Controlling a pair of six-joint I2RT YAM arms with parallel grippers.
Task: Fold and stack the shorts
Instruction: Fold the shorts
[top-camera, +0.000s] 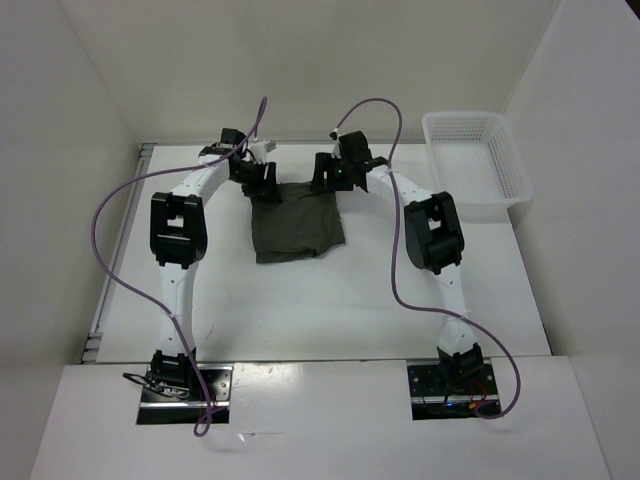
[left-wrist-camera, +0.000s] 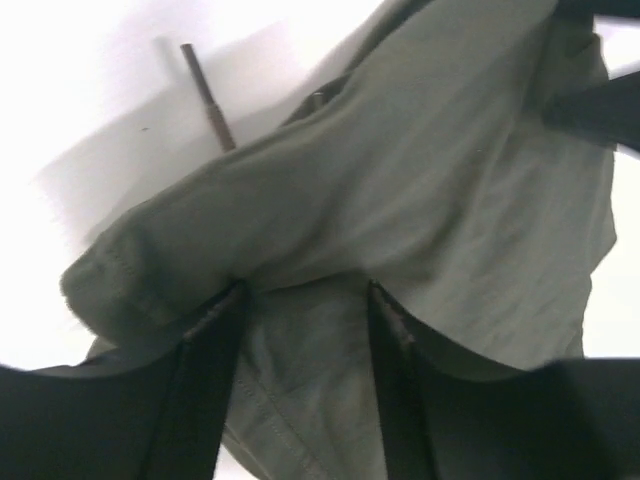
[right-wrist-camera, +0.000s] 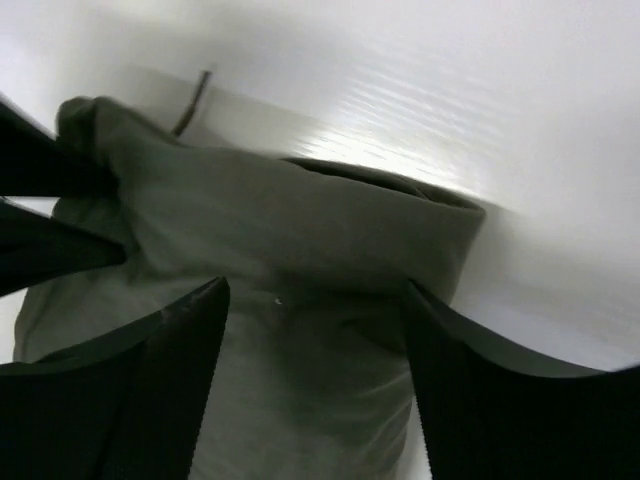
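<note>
Right gripper hangs released over the shorts; left gripper straddles a fold, and it does not pinch. All three views show us them folded on the table.

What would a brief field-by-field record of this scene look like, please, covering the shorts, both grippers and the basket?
shorts: dark olive, folded into a rough square, lying on the table, far centre
left gripper: at the shorts' far left corner, jaws apart, cloth between them
right gripper: at the far right corner, jaws wide apart over a folded edge
basket: white mesh, far right of the table, apart from the shorts
shorts in basket: no
</note>
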